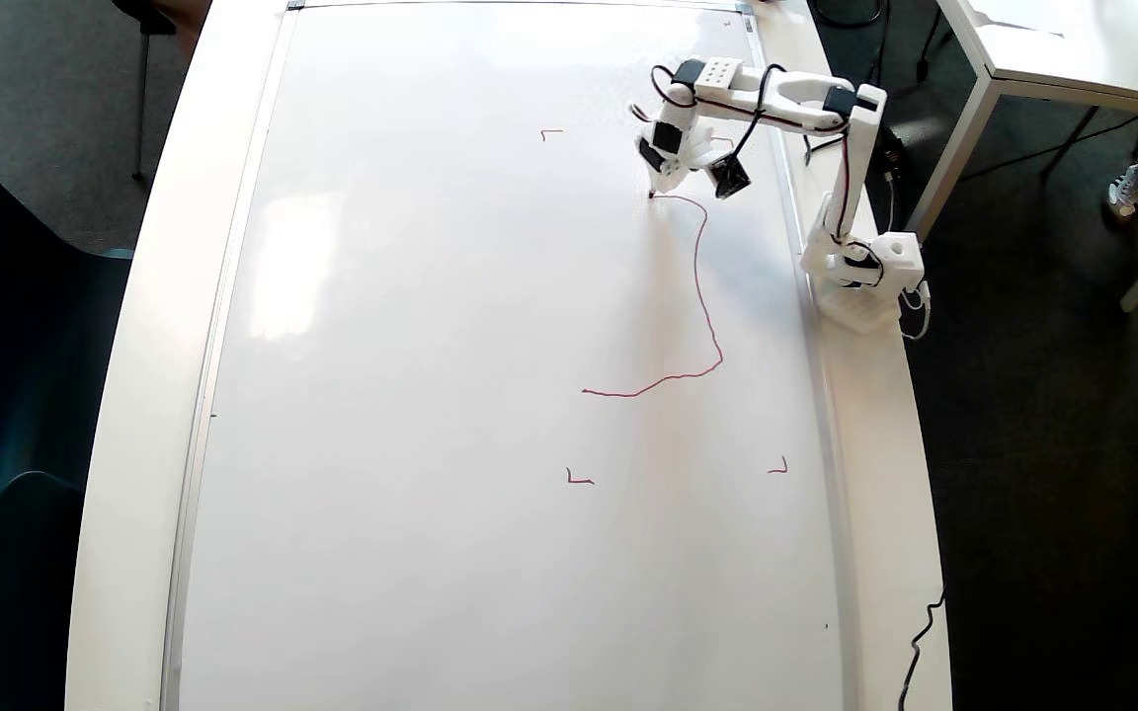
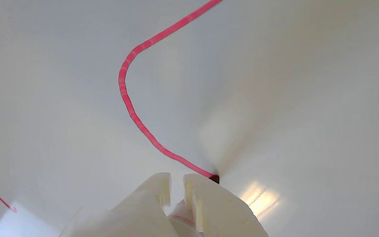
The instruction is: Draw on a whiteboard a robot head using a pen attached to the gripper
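The whiteboard [image 1: 431,395] lies flat, covering most of the table [image 1: 134,395], so the arm can reach it from the right edge in the overhead view. The robot head [image 1: 702,296] is only a partial red outline there. The pincer [image 1: 663,176] pinches the pen [image 1: 652,193], tip touching the board at the line's far end to keep marking.
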